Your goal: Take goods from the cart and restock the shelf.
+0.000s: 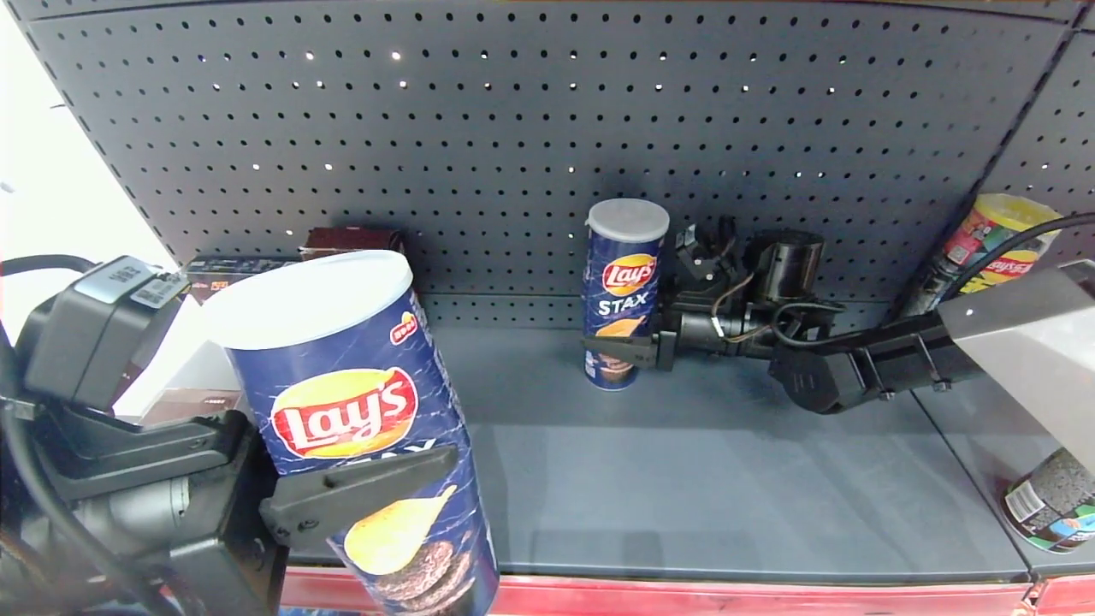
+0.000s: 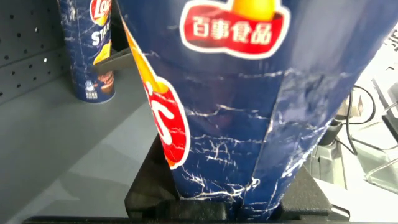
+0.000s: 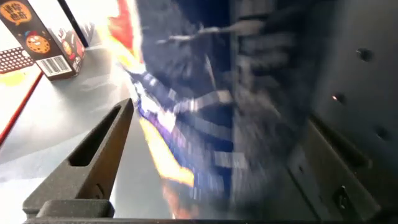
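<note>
My left gripper (image 1: 411,466), low and near, clamps the near can (image 1: 342,359); my right gripper (image 1: 612,340), arm outstretched, is open around the far can (image 1: 624,257).

Showed two dark blue chip cans with pale lids. Caught the near can (image 1: 342,402) gripped at the front edge of the shelf (image 1: 727,479), top tilted left. Found the far can (image 1: 623,291) upright on the shelf, close to its back wall.

Two blue chip cans (image 1: 359,411) (image 1: 623,295); one yellow can (image 1: 992,231).
</note>
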